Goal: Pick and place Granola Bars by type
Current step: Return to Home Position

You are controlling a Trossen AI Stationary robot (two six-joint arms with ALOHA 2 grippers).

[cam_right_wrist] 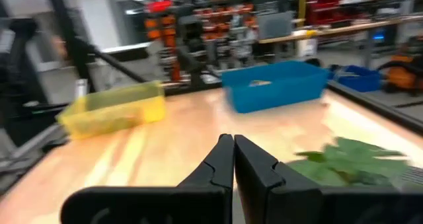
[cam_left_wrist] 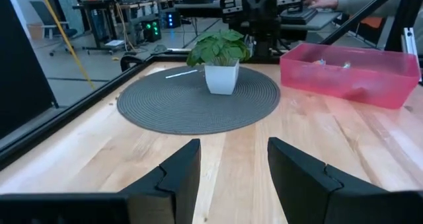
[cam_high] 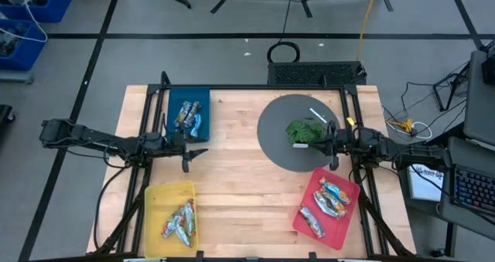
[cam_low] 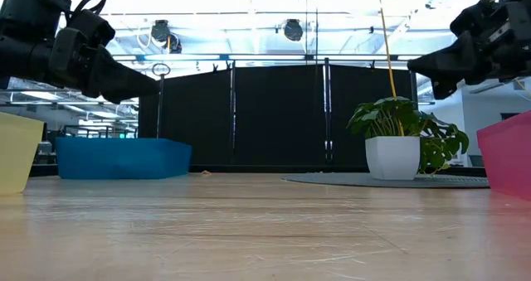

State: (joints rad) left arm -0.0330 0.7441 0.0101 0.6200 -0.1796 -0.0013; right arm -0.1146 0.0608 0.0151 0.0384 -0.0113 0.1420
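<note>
From above, the granola bars (cam_high: 179,222) heaped in the yellow bin (cam_high: 161,195) at 7 o'clock are too small to count. In the low view that bin and the pink bin (cam_low: 508,152) are cut by the edges, and the walls, the blue bin's (cam_low: 123,158) too, hide all bars. In the right wrist view the plant (cam_right_wrist: 350,159) is a blurred smear.

Even overhead light is falling on the tabletop (cam_high: 247,192), and only faint, soft shadows are lying on it. Foil on the Granola Bars (cam_high: 179,222) is glinting slightly. In the low view the bright ceiling (cam_low: 216,3) is glaring, turning the left arm (cam_low: 66,53) and right arm (cam_low: 481,45) into dark silhouettes. Blur is smearing the right wrist view, softening the yellow bin (cam_right_wrist: 115,108).
</note>
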